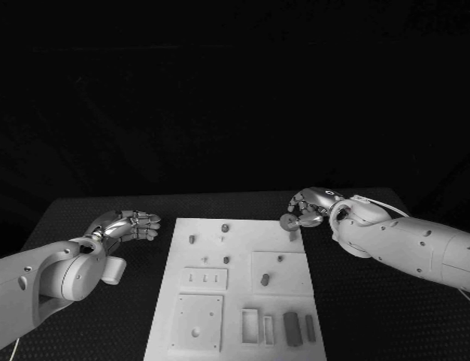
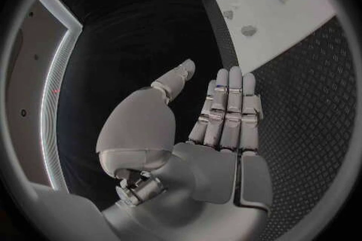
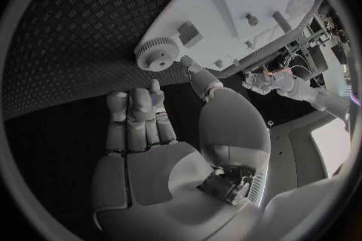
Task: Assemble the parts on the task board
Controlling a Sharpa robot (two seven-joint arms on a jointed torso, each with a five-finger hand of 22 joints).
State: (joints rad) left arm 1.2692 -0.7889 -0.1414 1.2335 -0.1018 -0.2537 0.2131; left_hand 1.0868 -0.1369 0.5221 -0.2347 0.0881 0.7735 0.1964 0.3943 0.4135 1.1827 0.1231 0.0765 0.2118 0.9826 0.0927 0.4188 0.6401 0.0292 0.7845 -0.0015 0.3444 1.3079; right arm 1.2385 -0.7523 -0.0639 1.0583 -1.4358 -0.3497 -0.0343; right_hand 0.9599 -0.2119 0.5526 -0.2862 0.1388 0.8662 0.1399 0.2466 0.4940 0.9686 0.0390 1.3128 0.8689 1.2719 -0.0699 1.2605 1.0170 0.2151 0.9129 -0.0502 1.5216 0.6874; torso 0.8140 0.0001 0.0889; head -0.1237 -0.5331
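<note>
Dark all round, and under my arms a black desk [image 1: 104,210] with the white board [image 1: 283,252] lying in the middle of it.

My right hand [image 1: 305,210] is at the board's far right corner, and it reaches for a small toothed gear [image 3: 156,56], thumb beside it and fingers not yet closed on it. From the right wrist the gear sits right over the board's corner edge, teeth plain, a hole through its middle. Whether it already touches the board I cannot tell.

My left hand [image 1: 128,224] hovers just beside the board's left edge near its far end, fingers [image 2: 228,105] held straight and close side by side, thumb apart, holding nothing. It is near the board but not touching it, as far as I can see.

On the board lie other parts: small pegs [image 1: 226,226] standing toward the far end, a dark block [image 1: 292,328] and a slim piece beside the empty slots at the near right.

I judge I am in the grasping step: the gear must be gripped and then go to its seat. The next move calls for closing my right fingers on it; then comes lining its hole up over a peg and lowering it square, since a tilt would jam it. Which peg is meant I cannot say from here.
</note>
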